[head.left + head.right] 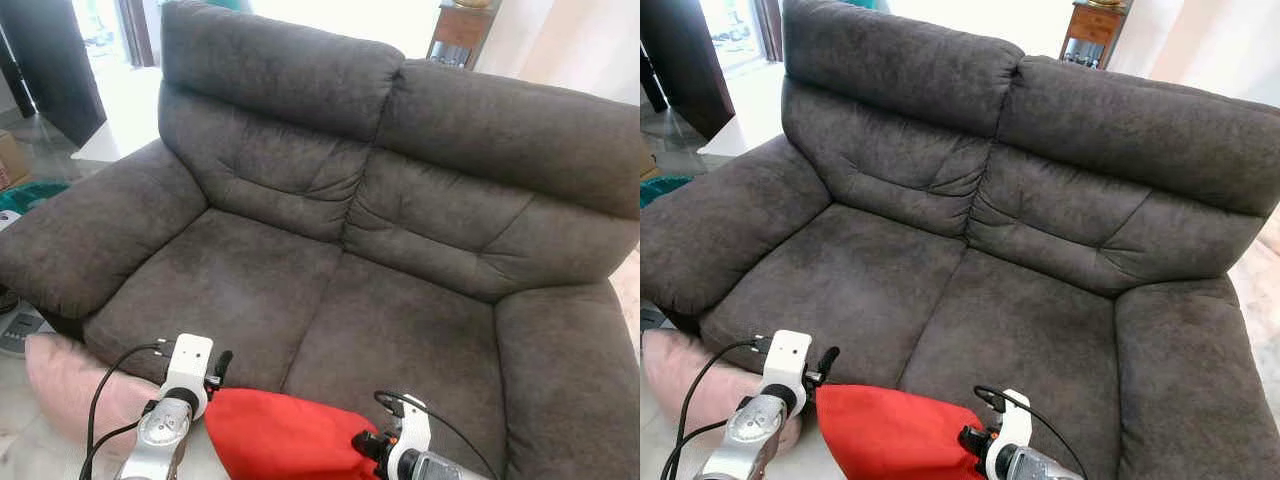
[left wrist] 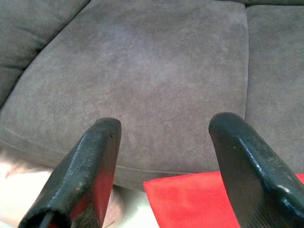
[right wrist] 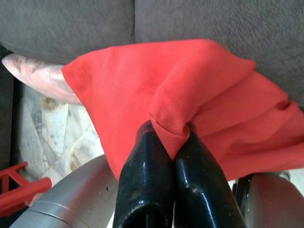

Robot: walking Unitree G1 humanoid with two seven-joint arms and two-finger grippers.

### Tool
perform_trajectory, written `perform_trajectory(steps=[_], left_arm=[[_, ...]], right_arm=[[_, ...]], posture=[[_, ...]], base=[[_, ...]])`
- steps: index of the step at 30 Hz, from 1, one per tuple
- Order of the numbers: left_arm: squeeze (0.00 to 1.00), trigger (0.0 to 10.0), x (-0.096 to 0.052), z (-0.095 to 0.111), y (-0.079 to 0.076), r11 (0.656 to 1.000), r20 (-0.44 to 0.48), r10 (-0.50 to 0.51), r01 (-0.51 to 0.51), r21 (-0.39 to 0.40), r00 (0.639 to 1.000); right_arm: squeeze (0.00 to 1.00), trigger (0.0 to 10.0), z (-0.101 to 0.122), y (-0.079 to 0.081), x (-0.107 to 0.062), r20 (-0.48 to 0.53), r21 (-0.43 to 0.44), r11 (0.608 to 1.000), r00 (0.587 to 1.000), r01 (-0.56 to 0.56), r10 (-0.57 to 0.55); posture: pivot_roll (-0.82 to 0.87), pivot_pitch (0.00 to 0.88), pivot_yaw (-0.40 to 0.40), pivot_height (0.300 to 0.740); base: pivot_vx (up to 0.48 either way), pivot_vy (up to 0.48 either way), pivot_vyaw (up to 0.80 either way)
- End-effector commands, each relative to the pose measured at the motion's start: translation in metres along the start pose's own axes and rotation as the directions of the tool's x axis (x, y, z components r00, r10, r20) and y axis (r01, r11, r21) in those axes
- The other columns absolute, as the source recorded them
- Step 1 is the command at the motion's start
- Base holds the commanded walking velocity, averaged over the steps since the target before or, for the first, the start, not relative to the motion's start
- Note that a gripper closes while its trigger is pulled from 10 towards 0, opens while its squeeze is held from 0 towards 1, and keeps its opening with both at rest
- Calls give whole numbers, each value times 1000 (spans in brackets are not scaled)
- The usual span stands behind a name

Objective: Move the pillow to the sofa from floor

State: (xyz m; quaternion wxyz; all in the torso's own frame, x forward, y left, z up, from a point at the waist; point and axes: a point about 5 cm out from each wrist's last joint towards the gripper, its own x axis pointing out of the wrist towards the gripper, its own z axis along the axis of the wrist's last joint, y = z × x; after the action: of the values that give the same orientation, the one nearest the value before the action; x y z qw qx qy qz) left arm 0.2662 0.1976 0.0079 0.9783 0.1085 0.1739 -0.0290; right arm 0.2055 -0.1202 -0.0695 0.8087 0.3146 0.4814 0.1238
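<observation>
Lying on the floor at the far left, a pale pink pillow (image 1: 70, 385) rests against the front of the grey sofa (image 1: 350, 250), below its left armrest. Just beside it, the left gripper (image 2: 164, 156) hovers before the front edge of the left seat cushion; its two black fingers (image 2: 88, 171) stand wide apart and hold nothing. Between the two arms is the red pillow (image 1: 280, 435), the thing of the task. It is bright red, of woven cloth with a soft look, and its near part is bunched into folds and creases, while one flat corner points towards the pink pillow. It hangs in front of the sofa's front edge, over the seam between the two seat cushions, and is held up from the floor. To the right, the right gripper (image 3: 171, 137) has its fingers pressed together on a gathered fold of this red cloth.
</observation>
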Motion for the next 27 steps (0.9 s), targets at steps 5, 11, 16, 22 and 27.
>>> perform_trajectory(steps=[5, 11, 16, 22, 27], left_arm=[[0, 10000, 3, 2, -2, 1000, 2, -2, 2, 8, 1000], [0, 10000, 3, 3, -5, 1000, 11, -9, 9, 11, 1000], [0, 10000, 2, 5, -6, 1000, 31, -17, 17, 11, 999], [0, 10000, 1, 13, -4, 1000, 92, 1, -3, 13, 996], [0, 10000, 0, 24, 3, 998, 169, 55, -53, -18, 984]], right_arm=[[0, 0, 7, 1, 0, 42, 10, 1000, 999, 3, -4], [0, 0, 14, -4, -1, 94, -15, 996, 992, 84, -83], [0, 10000, 27, -10, -6, 214, -128, 981, 970, 148, -118], [0, 10000, 23, -11, -10, 303, -210, 967, 950, 141, -73], [0, 10000, 27, -13, -16, 382, -223, 966, 923, 128, -34]], posture=[[232, 0, -169, 740], [224, 0, -157, 740], [212, 5, -128, 740], [198, 4, -103, 740], [179, 9, -86, 740]], base=[[0, 0, 0], [0, 0, 0], [0, 0, 0], [0, 0, 0], [0, 0, 0]])
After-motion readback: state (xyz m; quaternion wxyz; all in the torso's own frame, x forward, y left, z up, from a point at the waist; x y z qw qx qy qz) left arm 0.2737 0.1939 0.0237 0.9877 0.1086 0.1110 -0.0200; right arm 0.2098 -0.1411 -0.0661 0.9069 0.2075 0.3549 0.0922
